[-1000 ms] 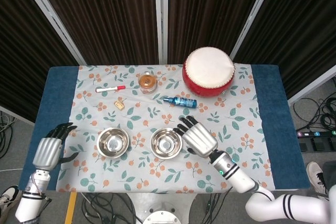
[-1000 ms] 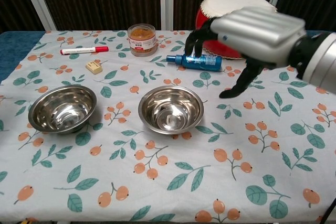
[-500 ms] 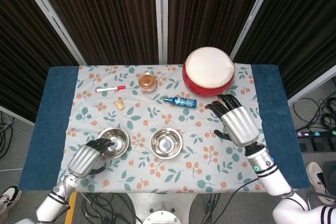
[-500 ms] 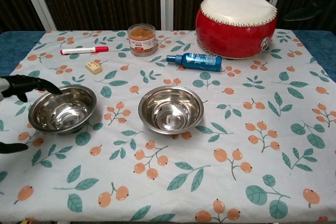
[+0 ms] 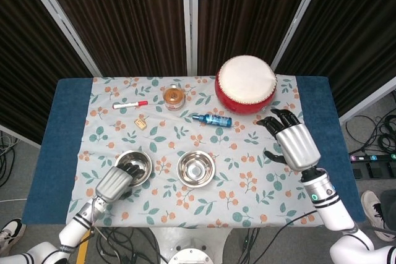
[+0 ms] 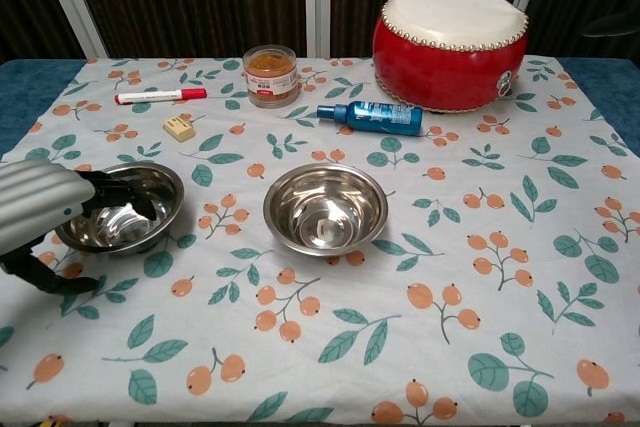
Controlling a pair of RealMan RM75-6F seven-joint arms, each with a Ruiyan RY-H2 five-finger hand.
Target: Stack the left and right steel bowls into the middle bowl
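Observation:
Two steel bowls show on the floral cloth. The left bowl (image 5: pixel 136 162) (image 6: pixel 128 205) and the middle bowl (image 5: pixel 196 168) (image 6: pixel 325 209) both stand upright, a hand's width apart. My left hand (image 5: pixel 116 183) (image 6: pixel 38 209) is at the left bowl's near-left side. Its fingers (image 6: pixel 115 190) reach over the rim into the bowl, while the thumb (image 6: pixel 55 282) lies on the cloth apart from the bowl. My right hand (image 5: pixel 294 144) hovers over the right part of the table with fingers spread and nothing in it.
A red drum (image 5: pixel 246 83) (image 6: pixel 450 32) stands at the back right. A blue bottle (image 5: pixel 211 119) (image 6: pixel 375 117), an orange jar (image 5: pixel 174 97) (image 6: pixel 271 74), a red marker (image 5: pixel 130 104) (image 6: pixel 160 96) and a small tan block (image 5: pixel 141 123) (image 6: pixel 180 128) lie behind the bowls.
My left hand came in from the table's left edge to the left bowl and put its fingers over the rim. My right hand drew back from the middle bowl to the right.

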